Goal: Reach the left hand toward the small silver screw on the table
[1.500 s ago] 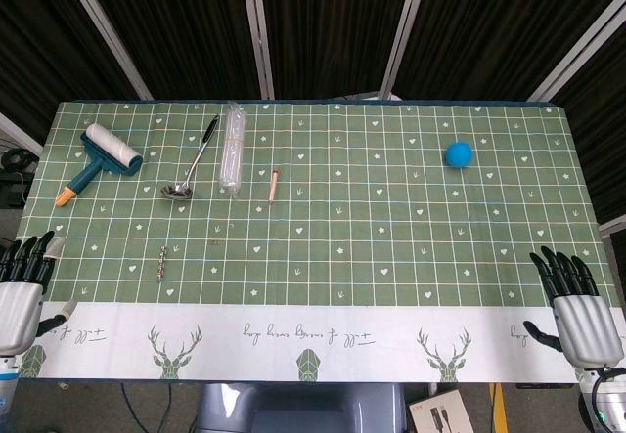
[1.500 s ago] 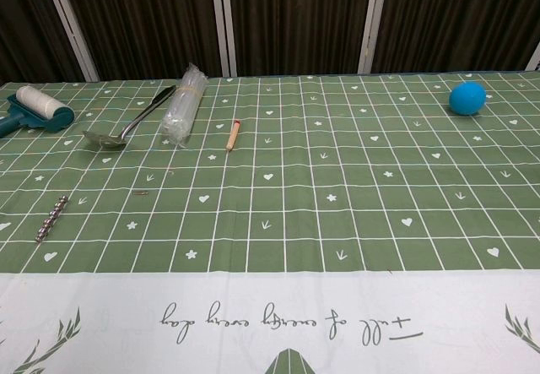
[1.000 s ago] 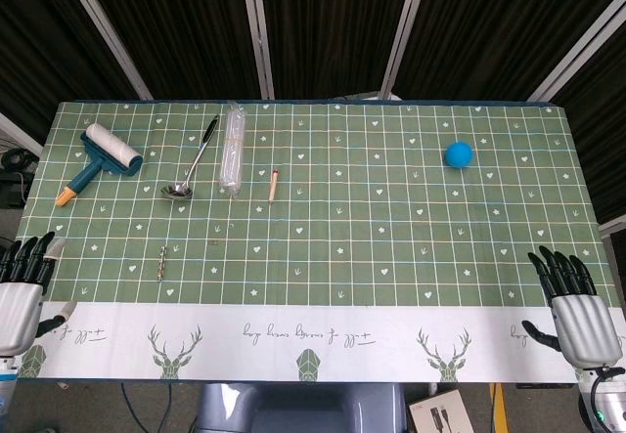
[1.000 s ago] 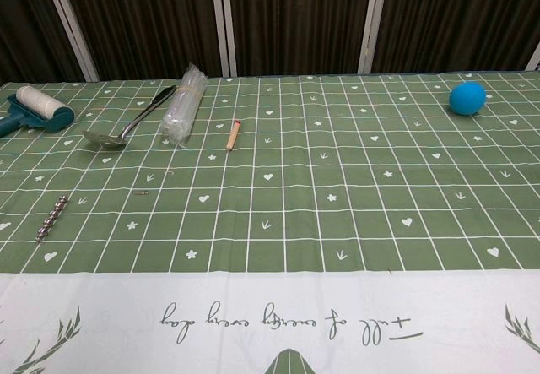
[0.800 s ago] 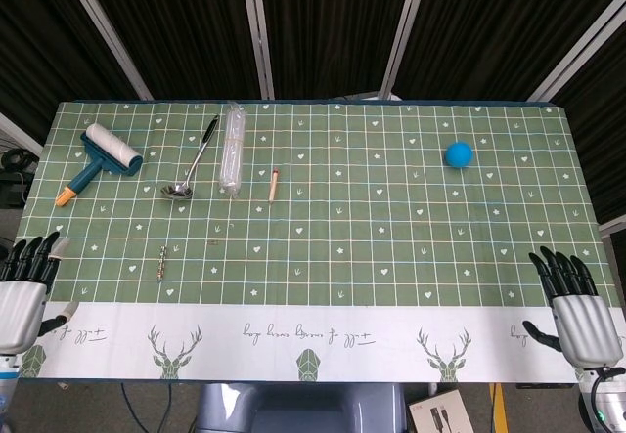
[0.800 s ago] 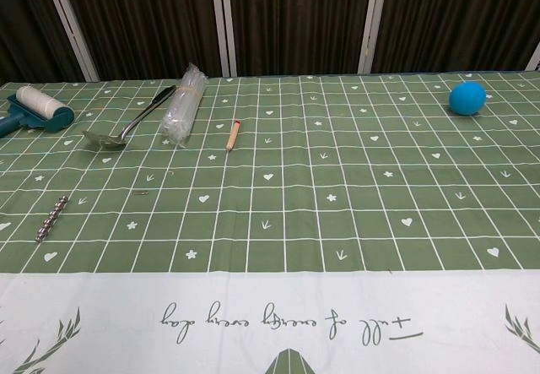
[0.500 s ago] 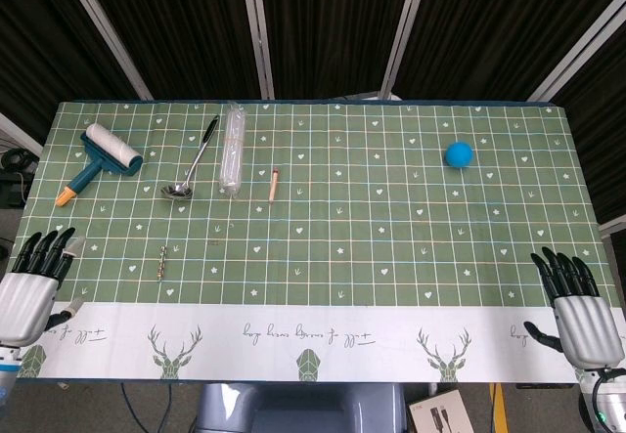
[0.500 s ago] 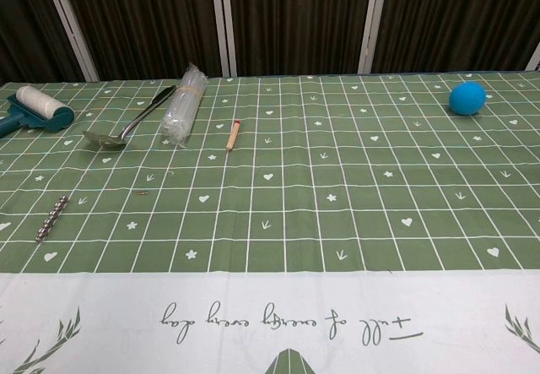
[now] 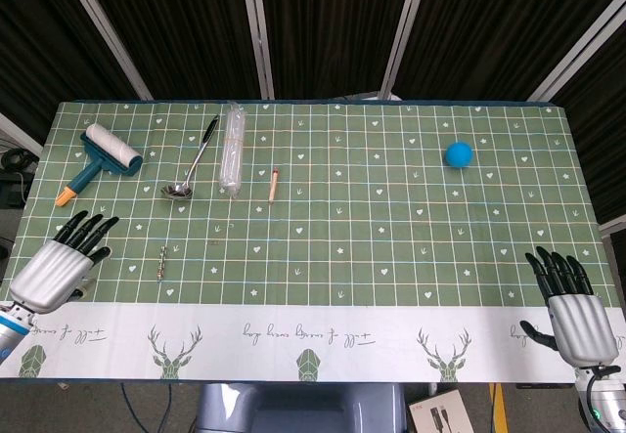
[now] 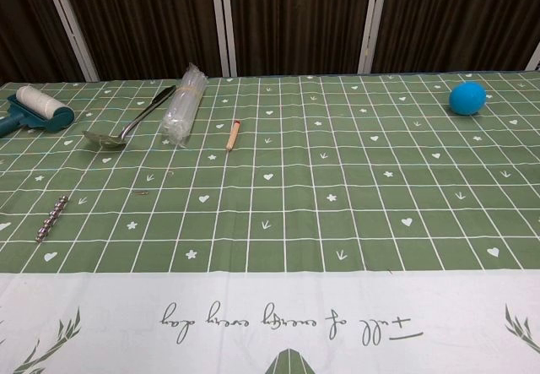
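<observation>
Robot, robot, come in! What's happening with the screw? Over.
Left robot hand open, short of the screw. Right robot hand open, far off. Nothing between.

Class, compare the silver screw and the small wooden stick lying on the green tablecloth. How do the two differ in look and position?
The silver screw is metallic grey with a ridged, threaded body; the wooden stick is smooth and tan with a darker tip.
The screw lies nearer the table's front-left, close to the left hand; the stick lies further back, just right of the clear plastic-wrapped bundle.
Both are thin, lie flat, and point roughly front to back. Neither is touched.
</observation>
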`<state>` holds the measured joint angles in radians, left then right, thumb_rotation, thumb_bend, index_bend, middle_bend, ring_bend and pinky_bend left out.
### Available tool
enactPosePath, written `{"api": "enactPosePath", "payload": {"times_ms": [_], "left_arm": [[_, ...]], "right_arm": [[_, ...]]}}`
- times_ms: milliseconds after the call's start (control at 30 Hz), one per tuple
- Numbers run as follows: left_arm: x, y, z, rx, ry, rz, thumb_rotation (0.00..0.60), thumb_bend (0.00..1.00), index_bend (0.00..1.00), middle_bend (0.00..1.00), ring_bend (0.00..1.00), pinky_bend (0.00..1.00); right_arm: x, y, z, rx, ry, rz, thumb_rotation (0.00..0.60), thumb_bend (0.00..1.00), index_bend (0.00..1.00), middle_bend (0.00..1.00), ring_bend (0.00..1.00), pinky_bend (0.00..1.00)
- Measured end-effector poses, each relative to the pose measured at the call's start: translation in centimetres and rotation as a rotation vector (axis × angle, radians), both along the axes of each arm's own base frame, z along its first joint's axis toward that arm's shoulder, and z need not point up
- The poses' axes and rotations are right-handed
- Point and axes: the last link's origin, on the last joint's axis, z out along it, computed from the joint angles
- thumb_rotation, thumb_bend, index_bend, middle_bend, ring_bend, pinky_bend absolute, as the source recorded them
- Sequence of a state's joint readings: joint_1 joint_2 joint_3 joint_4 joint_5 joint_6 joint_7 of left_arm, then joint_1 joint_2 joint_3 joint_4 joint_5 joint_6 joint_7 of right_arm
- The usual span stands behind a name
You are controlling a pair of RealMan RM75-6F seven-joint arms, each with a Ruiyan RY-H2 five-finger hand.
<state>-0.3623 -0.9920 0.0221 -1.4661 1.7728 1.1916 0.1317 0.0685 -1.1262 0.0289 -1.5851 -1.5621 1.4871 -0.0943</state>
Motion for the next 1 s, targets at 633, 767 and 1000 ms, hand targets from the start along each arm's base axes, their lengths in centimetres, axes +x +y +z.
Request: {"api": "enactPosePath", "payload": {"times_ms": [633,767,1000], "left_arm": [[-0.2,4.2,-4.7,-0.153,0.262,-0.252,0.6,0.24,0.41,0.0,0.0,0.0],[-0.2,4.2,-6.1,-0.176,0.238,-0.234,0.6,0.24,0.42,0.0,0.0,0.0],[-0.5,4.2,-8.6,-0.218,0.229,-0.208,0.6,0.24,0.44,0.0,0.0,0.0]], "right_arm": [[0.0,0.0,0.1,-0.008,-0.018,0.002,0.6,0.05,0.0,0.0,0.0,0.05],[-0.1,0.0,0.2,-0.011,-0.023,-0.001,0.6,0.05,0.0,0.0,0.0,0.05],[-0.1,0.0,0.3,-0.018,-0.029,-0.001,0.6,0.05,0.0,0.0,0.0,0.05]]}}
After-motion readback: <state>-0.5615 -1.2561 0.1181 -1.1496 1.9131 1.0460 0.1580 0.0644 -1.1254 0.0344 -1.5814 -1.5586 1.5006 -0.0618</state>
